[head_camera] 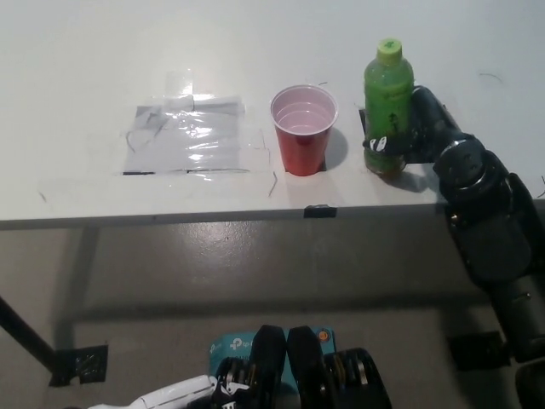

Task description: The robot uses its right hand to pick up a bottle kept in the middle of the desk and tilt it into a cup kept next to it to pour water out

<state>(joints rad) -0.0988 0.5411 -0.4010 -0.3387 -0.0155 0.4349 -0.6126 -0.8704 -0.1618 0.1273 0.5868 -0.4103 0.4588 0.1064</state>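
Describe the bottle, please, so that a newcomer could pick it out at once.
On the white desk, look right of the taped plastic sheet to the red cup. The bottle stands just right of it: green, capped, the only one, beside the black right robot hand.

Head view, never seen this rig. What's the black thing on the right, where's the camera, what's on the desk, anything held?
The camera sits on a humanoid robot's head and looks steeply down. The black shape is the robot's right arm; its right hand is open around, not holding, the green bottle, which stands upright on the white desk. Beside the bottle stands an open red cup, and further left lies a taped clear plastic sheet. The white left hand rests low at the bottom edge, below the desk; its fingers aren't visible.
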